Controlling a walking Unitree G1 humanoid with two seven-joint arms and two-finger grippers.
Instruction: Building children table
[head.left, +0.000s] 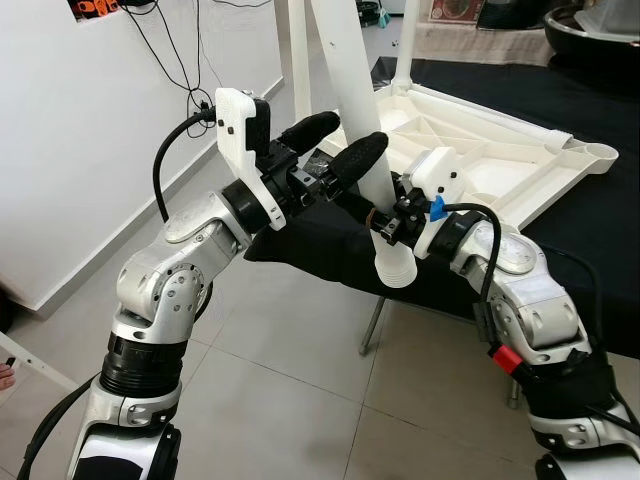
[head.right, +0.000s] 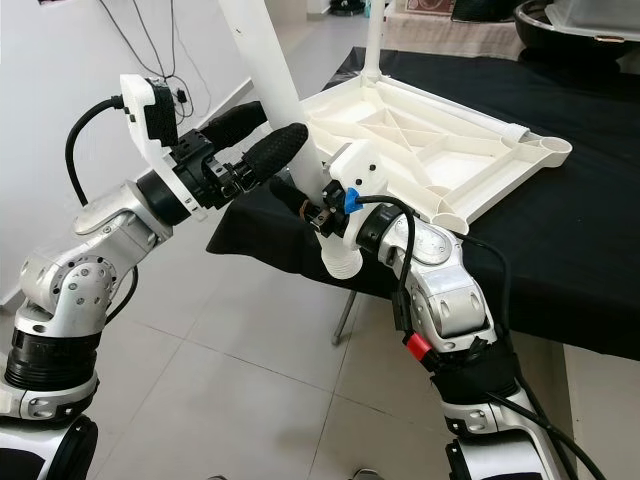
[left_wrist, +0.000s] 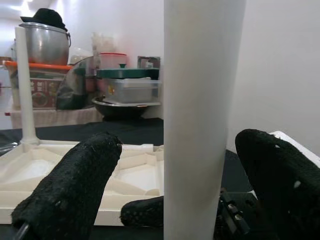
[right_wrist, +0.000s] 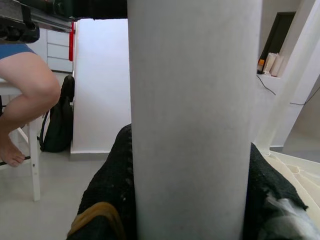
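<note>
The robot stands at the corner of a desk (head.left: 600, 230) with a black cloth over it. A white table top (head.left: 480, 150) lies upside down on the cloth, so you can see the ribs under it. One white leg (head.right: 374, 40) already stands up from its far corner.

Both arms are up in front of the robot, and between them is a loose white table leg (head.left: 352, 100). It leans over the near corner of the table top, with its ridged end (head.left: 397, 268) hanging down past the edge of the desk.

The right hand (head.left: 385, 215) is clamped on this leg low down, just above the ridged end. In the right wrist view the leg sits tight between the two black fingers (right_wrist: 112, 190), touching both.

The left hand (head.left: 338, 148) is a bit higher up the same leg. Its two black fingers (left_wrist: 75, 185) are apart, one on each side of the leg, with a gap showing, so they are not squeezing it.

Past the table top, at the back of the desk, there are pots (left_wrist: 42, 42) and plastic boxes (left_wrist: 132, 87). A person's bare leg (right_wrist: 25, 100) shows beside a white stool, with a black bag (right_wrist: 57, 125) on the tiled floor (head.left: 290, 400) against the white wall (head.left: 90, 130).
</note>
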